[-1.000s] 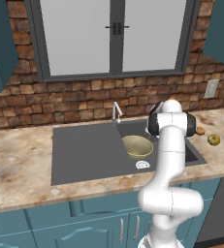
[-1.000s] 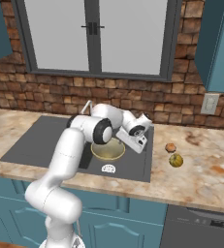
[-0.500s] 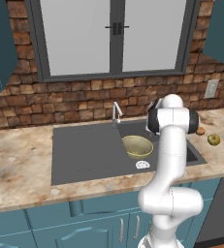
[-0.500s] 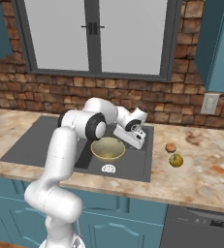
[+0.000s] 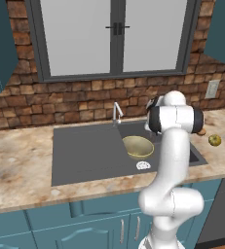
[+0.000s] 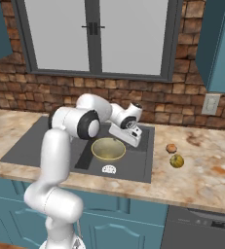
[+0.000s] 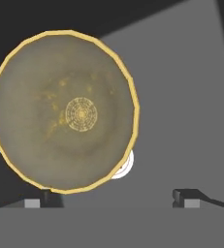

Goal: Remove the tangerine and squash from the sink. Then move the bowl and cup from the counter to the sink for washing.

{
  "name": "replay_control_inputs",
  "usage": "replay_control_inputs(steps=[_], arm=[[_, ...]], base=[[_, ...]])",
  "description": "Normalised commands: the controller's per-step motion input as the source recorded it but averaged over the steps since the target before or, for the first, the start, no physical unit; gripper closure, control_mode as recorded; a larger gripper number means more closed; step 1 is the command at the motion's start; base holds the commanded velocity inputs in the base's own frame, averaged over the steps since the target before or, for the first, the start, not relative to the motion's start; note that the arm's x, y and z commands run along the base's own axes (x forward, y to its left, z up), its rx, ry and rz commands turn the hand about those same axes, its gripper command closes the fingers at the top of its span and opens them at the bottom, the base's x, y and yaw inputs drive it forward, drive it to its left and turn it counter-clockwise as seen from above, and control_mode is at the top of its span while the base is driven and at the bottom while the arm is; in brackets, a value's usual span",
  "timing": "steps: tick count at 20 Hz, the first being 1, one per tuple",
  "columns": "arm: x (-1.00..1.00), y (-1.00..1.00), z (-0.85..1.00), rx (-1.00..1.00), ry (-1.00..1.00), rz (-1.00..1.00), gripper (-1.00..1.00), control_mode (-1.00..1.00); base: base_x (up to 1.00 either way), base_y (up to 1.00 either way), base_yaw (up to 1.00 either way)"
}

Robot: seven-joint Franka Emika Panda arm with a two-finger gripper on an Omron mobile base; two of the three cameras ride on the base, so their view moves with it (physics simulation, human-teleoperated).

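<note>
So my jaws (image 7: 114, 196) are spread wide right now with nothing between them, hanging over the sink (image 6: 46, 141) basin, and right below me sits the bowl (image 7: 62, 111), already down in the deep part next to the white drain (image 6: 108, 169). Honestly that bowl looks like a stiff, thin-walled metal-ish thing, probably light but slick, so if I ever need to grab it again I'd pinch the thin yellow rim at one edge and not try to span the whole width, which is way too wide for me. A little further out on the counter (image 6: 206, 165) to the right of the sink are the tangerine (image 6: 171, 148) and the squash (image 6: 177, 161), sitting just beside each other and clear of the basin. Both look small, round and firm, the kind of thing that rolls if nudged, so a grip across the middle would be my pick. Count-wise I see one bowl, one tangerine, one squash, one drain and one faucet (image 5: 117, 112) at the back edge of the sink. The cup is what I'd guess comes next, but I can't make it out anywhere from here, so no count on that one.
</note>
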Motion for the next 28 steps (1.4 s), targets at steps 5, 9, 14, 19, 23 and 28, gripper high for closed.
replay_control_inputs(steps=[5,9,14,19,23,28], arm=[[-0.29,0.18,0.28,-0.04,-0.02,0.00,-1.00,-1.00],[-0.31,0.19,0.26,-0.09,-0.08,0.01,-1.00,-1.00],[-0.29,0.20,0.26,-0.11,-0.12,0.00,-1.00,-1.00],[-0.31,0.22,0.24,-0.08,-0.06,0.00,-1.00,-1.00],[-0.33,0.22,0.21,-0.02,-0.03,0.00,-1.00,-1.00],[-0.26,0.25,0.26,0.00,0.01,0.00,-1.00,-1.00]], base=[[0.00,0.00,0.00],[0.00,0.00,0.00],[0.00,0.00,0.00],[0.00,0.00,0.00],[0.00,0.00,0.00],[0.00,0.00,0.00]])
